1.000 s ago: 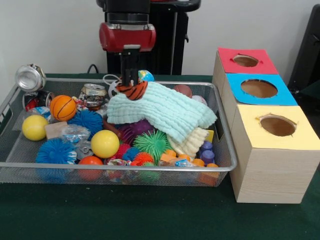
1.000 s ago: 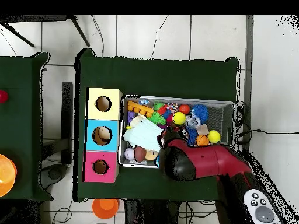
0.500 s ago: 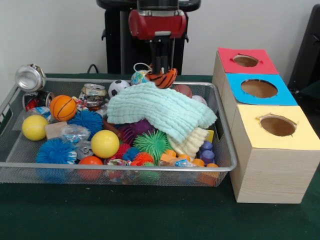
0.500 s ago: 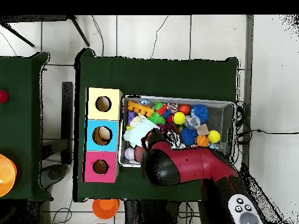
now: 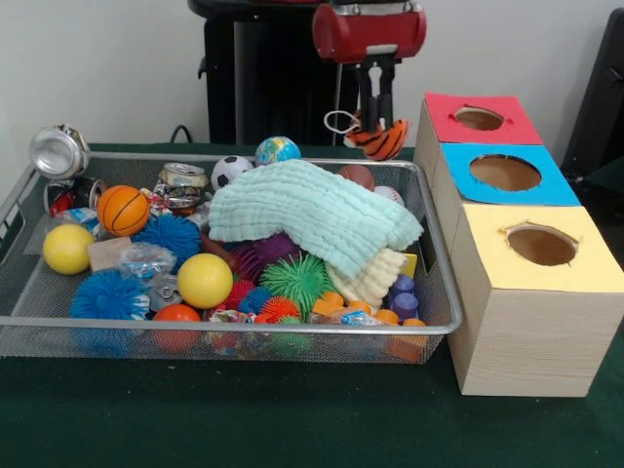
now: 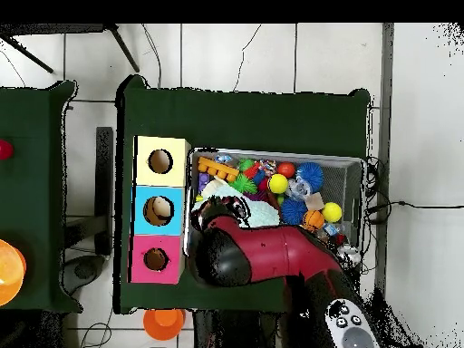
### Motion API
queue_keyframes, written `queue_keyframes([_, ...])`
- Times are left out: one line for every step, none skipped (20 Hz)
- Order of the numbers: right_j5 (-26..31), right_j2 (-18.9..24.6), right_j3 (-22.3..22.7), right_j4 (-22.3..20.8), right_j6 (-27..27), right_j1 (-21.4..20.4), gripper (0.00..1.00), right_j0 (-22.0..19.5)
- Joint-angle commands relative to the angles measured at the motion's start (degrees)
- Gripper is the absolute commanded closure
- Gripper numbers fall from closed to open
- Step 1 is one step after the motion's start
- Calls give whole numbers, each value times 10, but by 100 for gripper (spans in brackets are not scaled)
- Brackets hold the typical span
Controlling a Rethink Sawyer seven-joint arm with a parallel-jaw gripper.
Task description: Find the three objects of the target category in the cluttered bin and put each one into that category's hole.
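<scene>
- One orange ball with black tiger stripes hangs pinched in the gripper, above the bin's far right corner, beside the red-topped box.
- Three wooden boxes stand in a row, each with one round hole: red, blue, yellow.
- Two plain yellow balls, a mini basketball, spiky balls and a pale green cloth fill the silver mesh bin.

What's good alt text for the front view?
The gripper holds an orange tiger-striped toy above the far right corner of the wire bin, near the red-topped box. The bin holds balls, spiky toys, cans and a green cloth.
</scene>
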Motion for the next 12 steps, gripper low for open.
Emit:
queue_keyframes([54,14,63,69,127,-2,100,33])
queue_keyframes([53,13,65,75,127,-4,100,37])
queue_keyframes([57,10,68,84,130,-8,100,47])
queue_keyframes([64,8,69,89,125,-10,100,50])
queue_keyframes([67,5,70,93,123,-11,100,54])
queue_keyframes([70,3,70,97,122,-12,100,58])
queue_keyframes([73,0,71,102,120,-13,100,63])
queue_keyframes([86,6,76,114,120,-16,100,67])
queue_keyframes([89,10,80,119,119,-18,100,65])
queue_keyframes([93,12,85,126,116,-21,100,67])
queue_keyframes([98,14,90,133,112,-24,100,68])
queue_keyframes([104,18,96,143,108,-30,100,68])
